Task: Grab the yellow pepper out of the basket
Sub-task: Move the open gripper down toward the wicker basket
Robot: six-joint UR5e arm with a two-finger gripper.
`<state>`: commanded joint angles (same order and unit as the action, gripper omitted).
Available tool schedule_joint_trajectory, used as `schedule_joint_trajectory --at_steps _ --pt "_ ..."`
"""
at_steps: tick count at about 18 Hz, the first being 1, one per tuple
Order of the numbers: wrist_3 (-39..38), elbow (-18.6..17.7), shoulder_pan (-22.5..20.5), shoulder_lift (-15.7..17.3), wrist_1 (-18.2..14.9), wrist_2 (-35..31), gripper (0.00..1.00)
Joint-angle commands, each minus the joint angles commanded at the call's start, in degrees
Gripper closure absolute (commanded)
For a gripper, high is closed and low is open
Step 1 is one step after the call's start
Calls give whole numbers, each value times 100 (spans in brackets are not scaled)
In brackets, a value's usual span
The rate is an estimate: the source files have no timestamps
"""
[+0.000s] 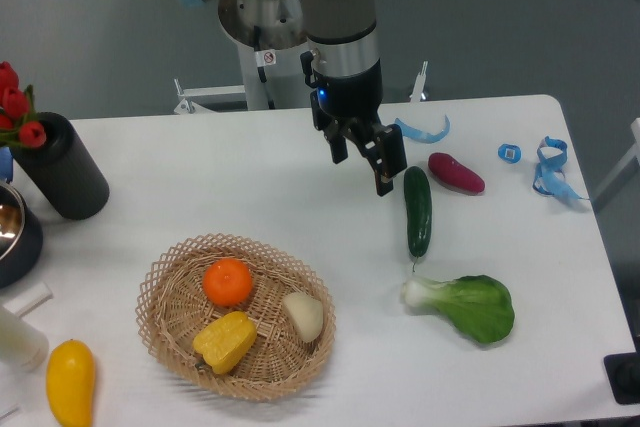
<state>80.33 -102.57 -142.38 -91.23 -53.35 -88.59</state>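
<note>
Yellow pepper (226, 341) lies in the lower middle of the wicker basket (165, 322), just beside an orange (228, 281) and a pale onion (305, 315). Up in the frame's centre the gripper (362, 168) hangs well apart, fingers spread, holding nothing. The approach looks not yet begun; next it must travel down-left over the pepper and descend.

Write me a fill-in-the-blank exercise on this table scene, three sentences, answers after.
1. The yellow pepper lies in the basket with an orange and a pale ____.
2. The gripper hangs above the table, holding ____.
3. The cucumber lies between the gripper and the purple ____.

Missing words: onion; nothing; sweet potato
</note>
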Motion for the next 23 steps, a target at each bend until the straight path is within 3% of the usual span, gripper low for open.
schedule_joint_trajectory --at_steps 6,8,14,18,23 --pt "-70 -52 9 0 9 0 0" --pt "-603 -79 17 -17 26 70 0" --pt "-1633 -325 105 -210 589 430 0" --pt "-1784 -115 290 -562 624 466 0" --pt "-2697 491 693 -1212 817 457 0"
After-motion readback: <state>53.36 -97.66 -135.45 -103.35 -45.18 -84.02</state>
